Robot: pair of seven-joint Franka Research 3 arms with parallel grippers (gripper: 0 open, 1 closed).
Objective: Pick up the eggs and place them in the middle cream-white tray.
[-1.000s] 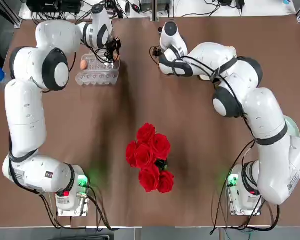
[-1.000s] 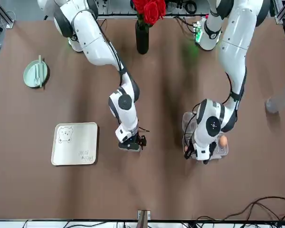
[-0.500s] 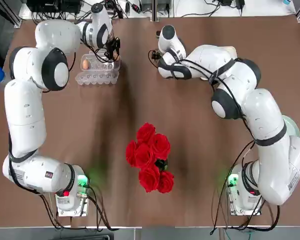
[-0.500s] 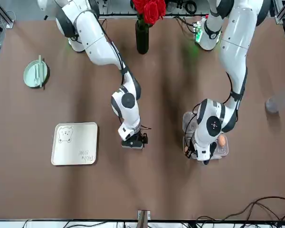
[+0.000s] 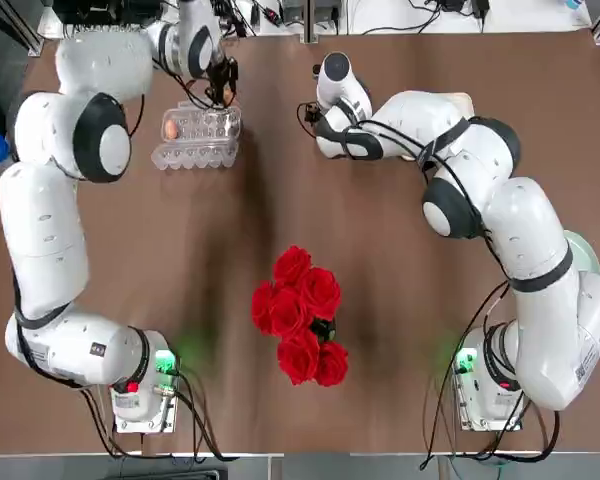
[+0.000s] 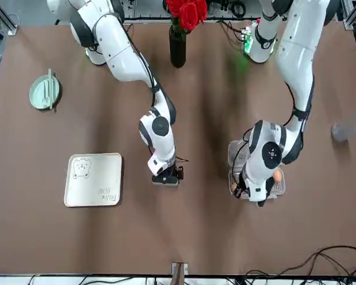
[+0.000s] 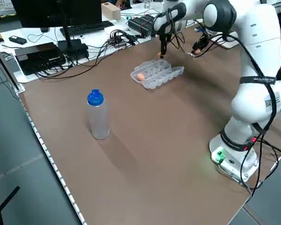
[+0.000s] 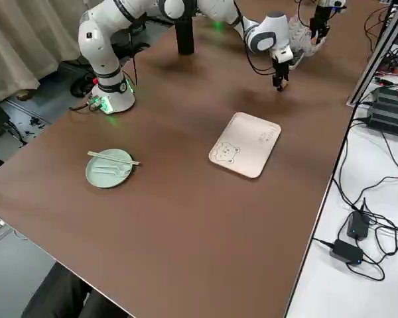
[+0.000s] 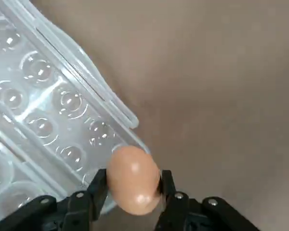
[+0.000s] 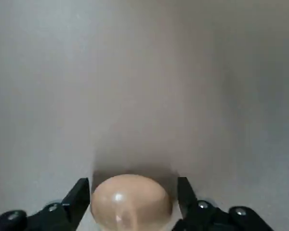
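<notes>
Eggs: three small orange-brown ovals; one in the carton, one at each gripper.
Table: brown, under everything.
Middle cream-white tray: flat on the table, bear drawing showing in the front and right side views; the right arm hides it in the top view.
Clear carton: open below the left arm; the left side view shows its egg plainly.
Roses: red blooms from above; only the front view shows their dark vase well.
Bottle: upright, blue-capped, whole only in the left side view.
Pale green plate: bears chopsticks; mostly covered in the top view.
Left gripper: over the carton's edge, pinching an egg, clear in its wrist view.
Right gripper: between tray and carton, fingers spread around an egg, a slight gap on one side.
</notes>
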